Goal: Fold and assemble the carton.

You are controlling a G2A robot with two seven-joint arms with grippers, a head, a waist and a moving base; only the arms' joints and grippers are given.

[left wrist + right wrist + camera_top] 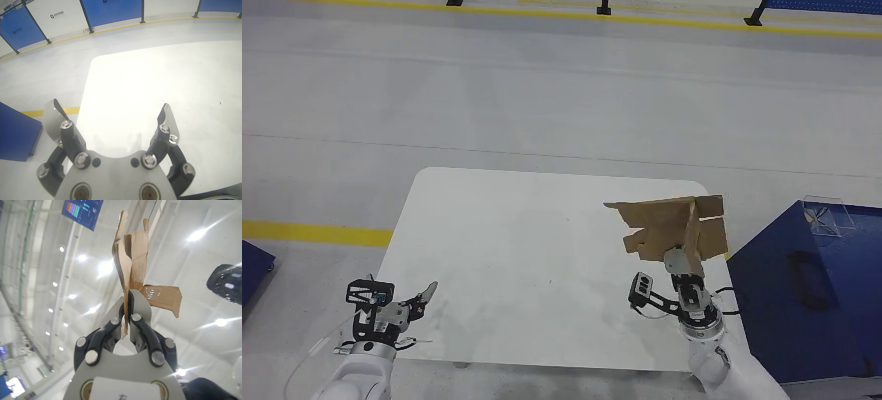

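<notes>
The carton (672,225) was up in the air on the right side of the white table (522,260), not resting on it. It was plain brown cardboard, only partly folded, with panels and flaps sticking out at different angles. From above, one long flap stretched left toward the middle of the table, while a shorter panel stood out toward the right edge.

The right gripper (679,258) held it from below, near the table's near right corner, with its arm coming up from the near edge. In the right wrist view the gripper pointed up at the ceiling lights, and its jaws were clenched on a thin lower edge of the cardboard. One panel rose straight up from the fingers (140,306), and another flap bent off to the side just above them. The pinched edge ran down between the fingers and ended a little below them.

The left gripper (422,297) sat at the near left corner of the table, well apart from the carton. Its jaws were spread wide with nothing between them, and its fingertips pointed out over the bare white top.

A blue cabinet (812,290) stood just beside the table on the right. A yellow floor line (312,233) ran off to the left.
</notes>
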